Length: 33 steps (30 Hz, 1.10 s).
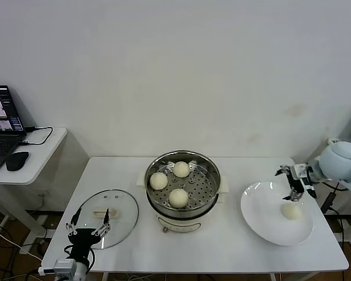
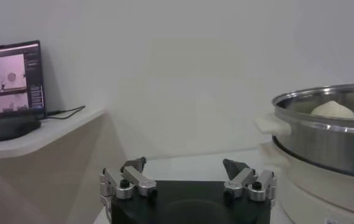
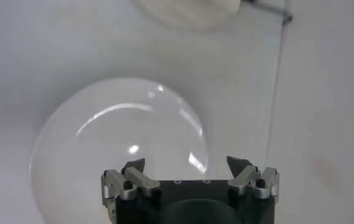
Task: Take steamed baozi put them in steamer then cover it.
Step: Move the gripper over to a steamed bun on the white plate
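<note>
My right gripper, jaws apart, hangs above the last baozi on the plate, seemingly offset, and still too high for closing to touch it; three sit in the steamer, left gripper open over the cover.

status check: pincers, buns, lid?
Right pincer open, well above last bun on plate. Left pincer open, idle over lid on table. Three buns in steamer. Nothing in the way.
</note>
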Available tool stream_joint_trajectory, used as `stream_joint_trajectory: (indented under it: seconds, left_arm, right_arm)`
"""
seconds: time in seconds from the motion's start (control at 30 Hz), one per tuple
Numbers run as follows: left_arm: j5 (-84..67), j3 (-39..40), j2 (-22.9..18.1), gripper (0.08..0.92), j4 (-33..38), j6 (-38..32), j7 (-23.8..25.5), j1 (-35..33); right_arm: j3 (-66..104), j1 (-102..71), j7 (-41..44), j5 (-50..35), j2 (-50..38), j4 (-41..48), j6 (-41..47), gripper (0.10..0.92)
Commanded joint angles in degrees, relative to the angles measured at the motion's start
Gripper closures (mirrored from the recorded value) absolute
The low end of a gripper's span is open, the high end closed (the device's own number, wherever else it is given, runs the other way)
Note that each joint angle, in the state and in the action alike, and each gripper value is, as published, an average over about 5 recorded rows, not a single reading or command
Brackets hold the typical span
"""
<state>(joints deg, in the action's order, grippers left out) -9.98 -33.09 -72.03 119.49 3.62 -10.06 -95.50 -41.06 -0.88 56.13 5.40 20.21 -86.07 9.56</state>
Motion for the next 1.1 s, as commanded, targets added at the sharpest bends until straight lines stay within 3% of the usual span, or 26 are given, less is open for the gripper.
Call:
stream_joint_trajectory:
  seconds: [0.03, 0.7, 1.1]
  left_arm:
    - [0.0, -0.3, -0.1, 0.177, 0.1, 0.0, 0.0, -0.3]
    - [0.2, -0.7, 0.0, 0.177, 0.3, 0.3, 0.1, -0.6]
    - [0.3, -0.8, -0.3, 0.177, 0.5, 0.3, 0.0, -0.7]
  right_arm:
    - [15.0, -16.5, -0.4, 6.6, 1.9, 9.7, -0.5, 0.203]
    - [16.8, -22.0, 0.1, 9.7, 6.1, 14.7, -0.8, 0.203]
    - [17.0, -21.9, -0.4, 10.2, 8.1, 16.4, -0.7, 0.266]
